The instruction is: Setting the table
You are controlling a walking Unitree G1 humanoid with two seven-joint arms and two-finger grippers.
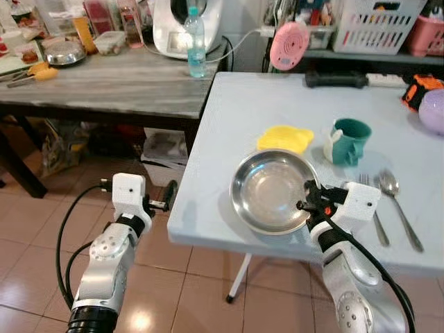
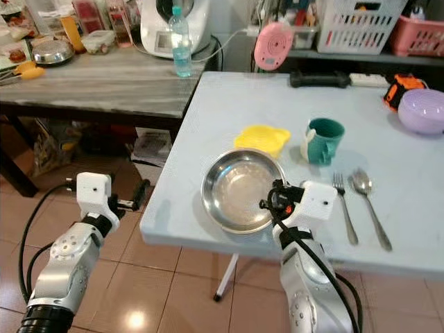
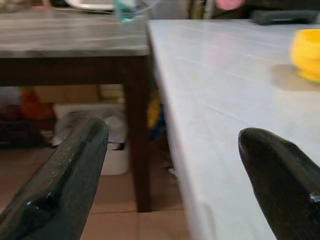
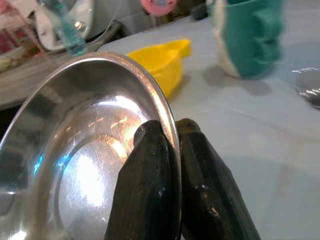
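**A:** Status on the table job?

**B:** I'm holding the round stainless-steel plate with the right gripper. Fingers are pressed together on the plate's near rim, one inside, one outside. The plate is held above the pale blue table, near its front edge.

**A:** What's around the plate?

**B:** A deep yellow plastic bowl is just behind the plate, touching or nearly so; I can't tell which. A teal ceramic mug is behind and to the plate's right. A steel fork and steel spoon are lying side by side to the plate's right, close but apart from it.

**A:** Left arm?

**B:** The left gripper is idling off the table's left edge, over the tiled floor, fingers spread wide, nothing between them.

**A:** Which step are we on?

**B:** I'm reading it as picking up the plate. It looks raised off the table beside the cutlery, so I'm judging this step under way.

**A:** Next?

**B:** I'm planning to keep the right fingers closed on the rim and lift the plate higher off the table. I'm also watching the fork, since the wrist is sitting close to it. After that the mug probably needs setting nearer the plate.
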